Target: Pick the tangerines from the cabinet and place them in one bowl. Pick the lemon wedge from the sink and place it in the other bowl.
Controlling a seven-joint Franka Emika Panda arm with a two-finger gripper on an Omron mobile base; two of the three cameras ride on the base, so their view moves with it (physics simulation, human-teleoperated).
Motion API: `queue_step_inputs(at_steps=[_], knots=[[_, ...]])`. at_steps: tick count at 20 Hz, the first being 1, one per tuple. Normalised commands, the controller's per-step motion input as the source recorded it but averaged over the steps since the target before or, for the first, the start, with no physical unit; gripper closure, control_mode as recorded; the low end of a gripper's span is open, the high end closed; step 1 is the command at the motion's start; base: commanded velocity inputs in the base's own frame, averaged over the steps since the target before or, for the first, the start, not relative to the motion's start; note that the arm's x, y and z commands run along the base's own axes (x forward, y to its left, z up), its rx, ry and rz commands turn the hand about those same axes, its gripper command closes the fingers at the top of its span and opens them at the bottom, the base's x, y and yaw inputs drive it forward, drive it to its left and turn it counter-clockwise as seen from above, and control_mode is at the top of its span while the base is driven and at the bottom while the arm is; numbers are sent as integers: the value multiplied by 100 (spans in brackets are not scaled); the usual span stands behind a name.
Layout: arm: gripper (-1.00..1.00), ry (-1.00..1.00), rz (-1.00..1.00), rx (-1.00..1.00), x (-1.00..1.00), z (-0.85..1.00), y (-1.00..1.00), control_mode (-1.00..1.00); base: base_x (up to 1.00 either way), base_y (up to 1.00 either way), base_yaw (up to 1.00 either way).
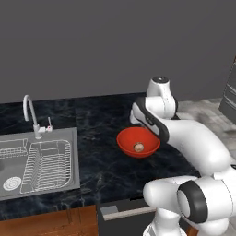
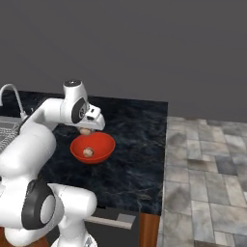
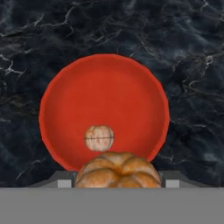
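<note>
The glossy red bowl [image 1: 124, 138] [image 2: 103, 140] [image 3: 105, 96] stands on the dark marble counter. One tangerine [image 1: 138, 147] [image 2: 88, 152] [image 3: 99, 138] lies inside it. Just above the bowl's near rim, my gripper [image 2: 87, 129] [image 3: 118, 183] is shut on a second tangerine [image 2: 85, 131] [image 3: 117, 170], which bulges up between the two fingertips in the hand view. The sink [image 1: 73, 156] lies to the left of the bowl. The lemon wedge, the cabinet and the other bowl are out of view.
A curved silver faucet [image 1: 28, 110] [image 2: 9, 94] and a wire dish rack [image 1: 46, 166] belong to the sink. The counter ends at the right, where a tiled floor [image 2: 207, 159] begins. A dark appliance front [image 1: 124, 212] sits under the counter's front edge.
</note>
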Motion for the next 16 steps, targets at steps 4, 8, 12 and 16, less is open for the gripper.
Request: queue_step_inputs(at_steps=[4, 8, 12, 16], knots=[[100, 0, 0, 0, 28, -43, 0, -100, 0, 0, 0], [100, 0, 0, 0, 19, -43, 0, -100, 0, 0, 0], [100, 0, 0, 0, 6, -38, 0, -100, 0, 0, 0], [100, 0, 0, 0, 8, -31, 0, -100, 0, 0, 0]])
